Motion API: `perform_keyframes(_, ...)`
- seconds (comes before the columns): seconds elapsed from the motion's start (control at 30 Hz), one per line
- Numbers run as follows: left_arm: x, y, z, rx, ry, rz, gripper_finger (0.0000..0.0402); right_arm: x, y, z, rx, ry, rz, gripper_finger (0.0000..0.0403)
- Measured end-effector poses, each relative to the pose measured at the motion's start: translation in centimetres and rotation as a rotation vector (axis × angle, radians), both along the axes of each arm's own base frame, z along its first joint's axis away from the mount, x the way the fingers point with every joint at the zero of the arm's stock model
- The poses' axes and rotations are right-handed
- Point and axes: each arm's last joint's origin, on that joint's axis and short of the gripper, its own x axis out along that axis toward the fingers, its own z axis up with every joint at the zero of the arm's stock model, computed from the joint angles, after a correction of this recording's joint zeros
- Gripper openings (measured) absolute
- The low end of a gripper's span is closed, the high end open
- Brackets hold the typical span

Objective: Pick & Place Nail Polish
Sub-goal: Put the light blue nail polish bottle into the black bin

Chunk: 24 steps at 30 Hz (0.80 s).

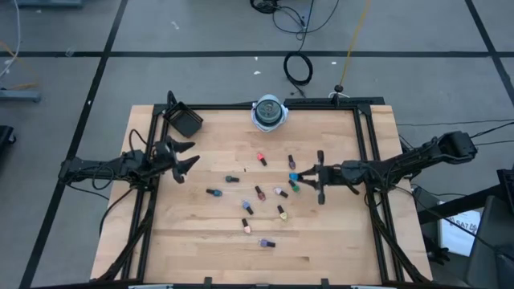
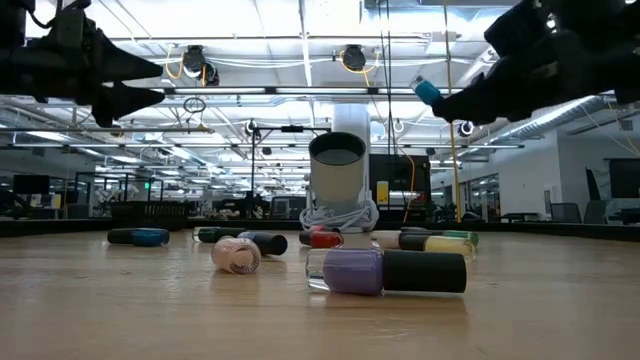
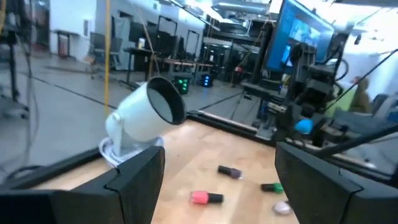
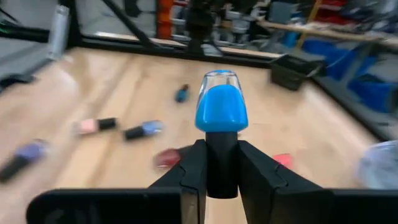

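one blue nail polish bottle (image 4: pixel 221 111) held by right gripper (image 4: pixel 221 165).

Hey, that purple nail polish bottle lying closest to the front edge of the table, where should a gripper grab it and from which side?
Probably from straight above, fingers closing across the dark cap. The purple bottle lies flat on its side on the table, apart from the other bottles, so there is room for fingers on both sides. The right gripper holds its blue bottle by the cap the same way.

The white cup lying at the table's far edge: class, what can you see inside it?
The white cup lies tipped, mouth open. Only a dark, shadowed interior shows; no bottle is visible, but its depth stays hidden. The right gripper holds a blue nail polish bottle elsewhere.
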Motion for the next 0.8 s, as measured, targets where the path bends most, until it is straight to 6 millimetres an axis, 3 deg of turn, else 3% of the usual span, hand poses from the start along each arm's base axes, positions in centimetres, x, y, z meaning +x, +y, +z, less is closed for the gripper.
perform_keyframes(0.4, 0.0, 0.0, 0.2, -0.129, -0.068, 0.002, 0.0294, 1.2, -2.4, -0.3, -0.255, 0.082, -0.196, 0.0052)
perform_keyframes(0.5, 0.0, 0.0, 0.4, -0.249, -0.135, -0.031, 0.0294, 2.2, -2.6, -0.5, -0.309, 0.127, -0.191, 0.0052)
perform_keyframes(0.67, 1.4, -0.2, -0.5, -0.45, -0.081, -0.06, 0.0294, 4.5, -2.5, -0.6, -0.396, 0.181, -0.167, 0.0052)
perform_keyframes(0.8, 3.1, -0.2, -1.2, -0.459, -0.026, -0.039, 0.0294, 6.8, -2.5, -0.1, -0.466, 0.198, -0.152, 0.0052)
